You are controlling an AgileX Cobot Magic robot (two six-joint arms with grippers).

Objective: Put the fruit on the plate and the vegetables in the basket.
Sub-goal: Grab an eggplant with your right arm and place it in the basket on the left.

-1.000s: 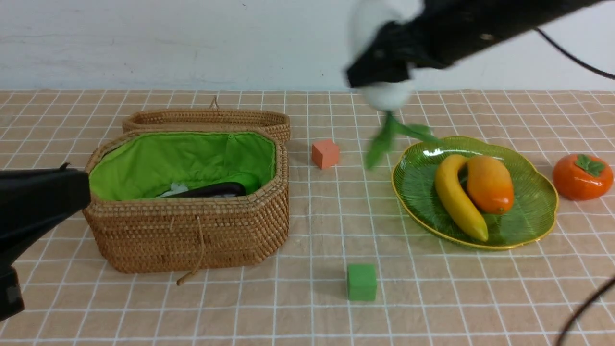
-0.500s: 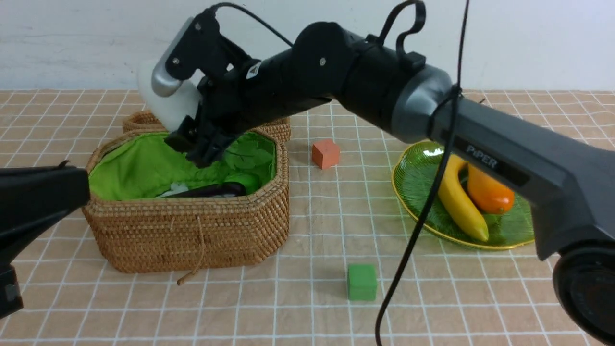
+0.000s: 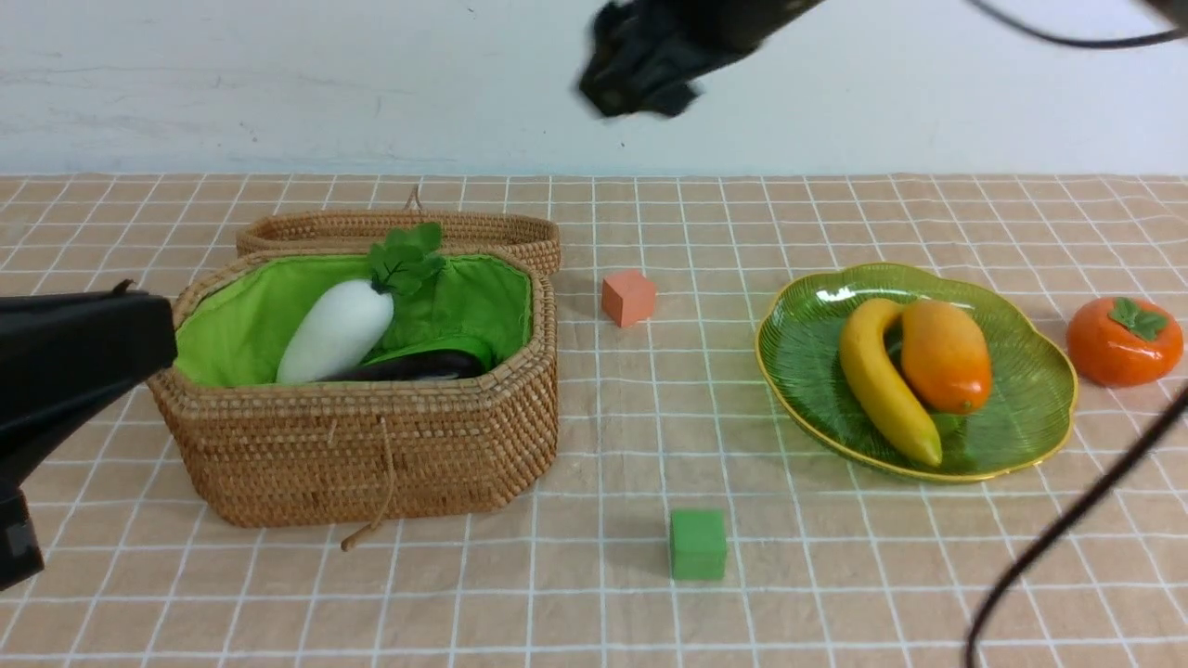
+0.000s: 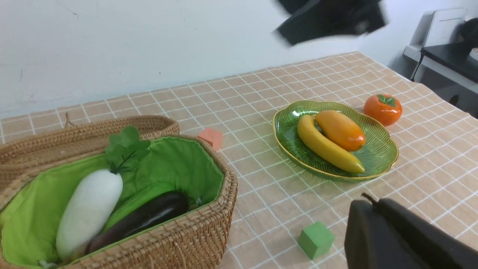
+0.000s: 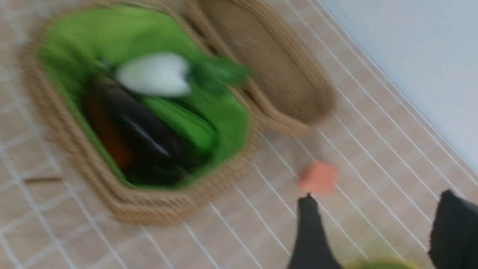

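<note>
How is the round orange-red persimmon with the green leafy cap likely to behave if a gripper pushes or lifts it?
The round orange-red persimmon with the green leafy cap sits on the checked tablecloth, beside the green glass plate. Its rounded sides suggest it may roll when pushed. Its glossy skin looks smooth, so it could slip in narrow jaws.

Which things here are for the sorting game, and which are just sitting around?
For the game: white radish, eggplant, basket, banana, mango, plate, persimmon.
Just sitting around: orange-pink cube, green cube.

orange-pink cube point(image 3: 628, 297), green cube point(image 3: 698, 545), checked tablecloth point(image 3: 835, 557)
</note>
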